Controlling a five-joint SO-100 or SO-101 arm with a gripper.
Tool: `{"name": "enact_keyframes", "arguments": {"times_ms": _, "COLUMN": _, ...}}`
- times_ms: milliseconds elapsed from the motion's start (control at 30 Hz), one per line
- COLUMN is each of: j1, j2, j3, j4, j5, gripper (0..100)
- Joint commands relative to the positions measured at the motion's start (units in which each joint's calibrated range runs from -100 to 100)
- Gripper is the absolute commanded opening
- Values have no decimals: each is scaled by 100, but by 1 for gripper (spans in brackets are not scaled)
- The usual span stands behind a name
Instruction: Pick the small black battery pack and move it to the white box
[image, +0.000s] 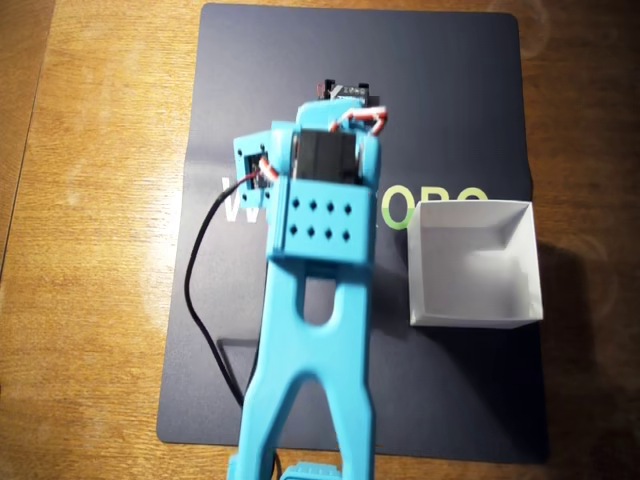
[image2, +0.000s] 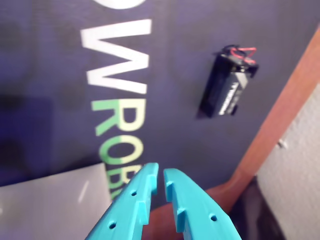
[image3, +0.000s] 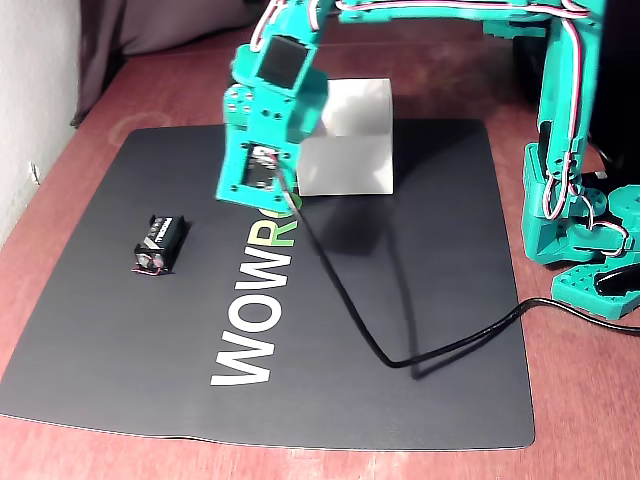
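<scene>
Blue arm (image: 315, 300) over mat (image: 450, 400), beside white box (image: 475, 265)

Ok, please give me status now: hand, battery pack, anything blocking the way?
Hand nearly closed, empty, above the mat. Battery pack lying flat on the mat, untouched. White box empty. Nothing between hand and pack.

**Materials and finishes**

Table (image: 90, 250): wood, visible grain, light satin sheen in the overhead view. Mat (image3: 420, 300): dark, matt, smooth, looks like rubber or soft plastic; flat white and green printed letters. White box (image: 478, 300): thin matt paper or card, smooth walls with sharp folds. Small black battery pack (image3: 160, 243): black plastic, slightly glossy label with white print, thin red and black insulated wires at 1 end. Gripper (image2: 161, 175): turquoise plastic, matt, faint print lines, small round holes in the 2 fingers. Cable (image3: 400, 358): black, smooth, slightly shiny sheath. Wall at far right of the wrist view (image2: 300, 185): white, rough texture.
</scene>
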Motion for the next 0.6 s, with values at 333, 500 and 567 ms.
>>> {"name": "enact_keyframes", "arguments": {"times_ms": 333, "j1": 96, "j2": 2449, "j3": -4025, "j4": 8, "j5": -206, "gripper": 1}}
{"name": "enact_keyframes", "arguments": {"times_ms": 500, "j1": 167, "j2": 3168, "j3": -4986, "j4": 16, "j5": -331, "gripper": 1}}
{"name": "enact_keyframes", "arguments": {"times_ms": 567, "j1": 249, "j2": 3422, "j3": -5267, "j4": 16, "j5": -353, "gripper": 1}}
